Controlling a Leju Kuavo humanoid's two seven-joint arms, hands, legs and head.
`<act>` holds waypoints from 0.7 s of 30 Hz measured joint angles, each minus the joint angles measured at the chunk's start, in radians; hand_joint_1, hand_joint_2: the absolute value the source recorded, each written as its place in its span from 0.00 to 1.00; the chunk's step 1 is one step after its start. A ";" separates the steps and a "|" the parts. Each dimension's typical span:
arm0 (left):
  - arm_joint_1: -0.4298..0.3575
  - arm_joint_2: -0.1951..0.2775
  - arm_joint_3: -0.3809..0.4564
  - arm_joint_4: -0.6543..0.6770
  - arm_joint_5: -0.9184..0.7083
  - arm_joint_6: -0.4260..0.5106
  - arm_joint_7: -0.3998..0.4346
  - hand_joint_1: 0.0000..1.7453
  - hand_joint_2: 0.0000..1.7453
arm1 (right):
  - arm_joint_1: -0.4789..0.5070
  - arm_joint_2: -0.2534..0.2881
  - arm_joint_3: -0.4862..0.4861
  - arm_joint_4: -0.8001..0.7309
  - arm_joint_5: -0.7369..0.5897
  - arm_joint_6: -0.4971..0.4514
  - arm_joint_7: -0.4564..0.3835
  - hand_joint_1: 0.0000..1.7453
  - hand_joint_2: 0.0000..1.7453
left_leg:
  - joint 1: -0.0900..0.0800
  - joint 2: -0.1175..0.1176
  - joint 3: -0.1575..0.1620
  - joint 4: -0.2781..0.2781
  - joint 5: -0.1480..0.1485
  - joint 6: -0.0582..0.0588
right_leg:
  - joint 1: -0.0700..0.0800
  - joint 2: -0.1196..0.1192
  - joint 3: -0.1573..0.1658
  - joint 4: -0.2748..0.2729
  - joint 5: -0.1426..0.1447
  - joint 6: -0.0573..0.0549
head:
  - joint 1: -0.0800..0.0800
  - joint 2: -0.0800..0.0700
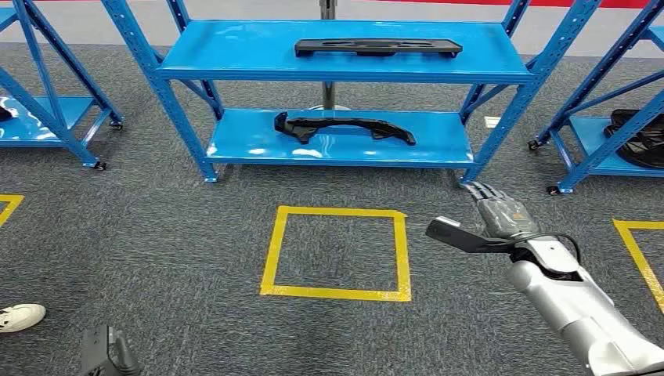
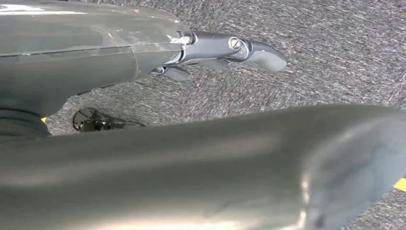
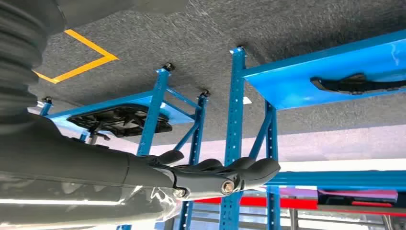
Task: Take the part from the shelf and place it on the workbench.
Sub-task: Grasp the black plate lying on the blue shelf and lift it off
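A long flat black part (image 1: 377, 48) lies on the top level of the blue shelf (image 1: 344, 74) straight ahead. A curved black part (image 1: 344, 128) (image 3: 356, 84) lies on the shelf's lower level. My right hand (image 1: 501, 215) is raised in front of the shelf's right leg, short of both parts. Its fingers (image 3: 225, 175) are stretched out, the thumb points forward, and it holds nothing. My left hand (image 1: 106, 352) hangs low at the bottom left, over the carpet. Its fingers (image 2: 230, 48) are apart with nothing in them.
A yellow tape square (image 1: 337, 251) marks the grey carpet between me and the shelf. More blue shelves stand at the left (image 1: 47, 117) and at the right, the right one holding black parts (image 1: 638, 137) (image 3: 119, 120). A person's white shoe (image 1: 19, 316) is at the left edge.
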 joint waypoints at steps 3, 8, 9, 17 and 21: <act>0.000 0.000 0.000 0.000 -0.001 -0.001 0.000 0.00 0.00 | 0.000 0.000 0.002 -0.009 0.000 0.000 0.005 0.00 1.00 | 0.000 0.000 0.000 0.000 0.000 0.000 | 0.000 0.000 0.000 0.000 0.000 0.000 | 0.000 0.000; 0.001 0.000 0.000 0.000 -0.007 -0.002 -0.001 0.00 0.00 | 0.001 -0.005 0.011 -0.027 0.002 0.016 0.007 0.00 1.00 | 0.000 0.000 0.000 0.000 0.000 0.000 | 0.000 0.000 0.000 0.000 0.000 0.000 | 0.000 0.000; 0.001 0.000 0.000 0.000 -0.008 -0.002 -0.001 0.00 0.00 | 0.001 -0.007 0.013 -0.030 0.002 0.024 0.002 0.00 1.00 | 0.000 0.000 0.000 0.000 0.000 0.000 | 0.000 0.000 0.000 0.000 0.000 0.000 | 0.000 0.000; 0.001 0.000 0.000 0.000 -0.025 -0.010 -0.004 0.00 0.00 | 0.015 -0.025 0.035 -0.059 -0.007 -0.005 -0.023 0.00 1.00 | -0.002 0.000 -0.001 0.002 -0.001 0.001 | -0.002 0.000 0.000 -0.001 0.001 0.001 | 0.000 0.000; -0.001 -0.001 0.000 0.000 -0.043 -0.010 -0.011 0.00 0.00 | 0.046 -0.056 0.033 -0.117 -0.028 -0.061 -0.033 0.00 1.00 | -0.002 0.000 -0.002 0.000 0.000 0.015 | -0.008 -0.001 -0.001 -0.005 0.001 0.007 | 0.000 0.000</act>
